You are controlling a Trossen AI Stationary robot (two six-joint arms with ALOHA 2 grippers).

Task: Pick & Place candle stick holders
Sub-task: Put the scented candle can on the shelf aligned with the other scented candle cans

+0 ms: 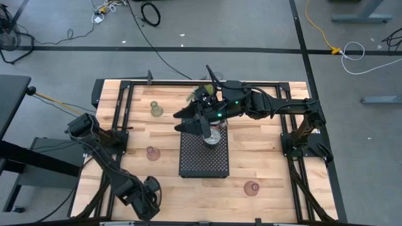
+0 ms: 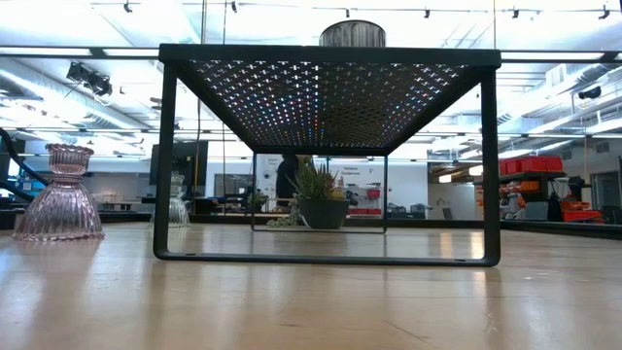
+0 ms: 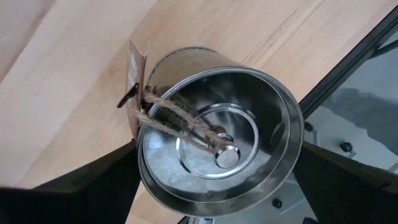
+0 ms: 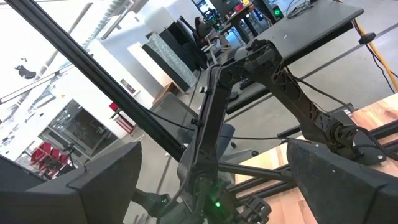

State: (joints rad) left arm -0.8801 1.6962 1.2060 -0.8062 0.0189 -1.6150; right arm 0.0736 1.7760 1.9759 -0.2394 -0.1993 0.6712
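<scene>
Jaws first: the left gripper [image 1: 149, 196] sits at the front corner of the surface with its jaws standing wide on either side of a tin holder [image 3: 217, 155]. They're right at its wall, but I cannot tell if they're pressing or only flanking it. The right gripper [image 1: 196, 124] hangs over the middle with its jaws released and nothing between them.

The surface [image 1: 264, 150] is pale wood in strips, smooth enough for things to skid on. In the centre stands the black tray [image 1: 204, 162], a stiff perforated metal sheet on thin legs. One ribbed silver holder [image 1: 214, 137] stands on the tray's far end, just below the right gripper.

Now the tin holder: a thin-walled shiny cylinder, open on top, with a small post in a ringed floor and rough twine looped round the post and out over the rim to a paper tag. I'd call it light, rigid and slick, and likely to dent if squeezed hard. A hold across the wall below the rim, clear of the twine, looks best.

The glass ones are smallest. A pink one [image 2: 58, 194] is fluted, bell-shaped and wide-footed. A second pink one [image 1: 252, 187] stands near the front right, and a greenish one [image 1: 156, 110] at the back left. I judge these heavier for their size, slippery and liable to chip, so take them gently at the narrow neck.
</scene>
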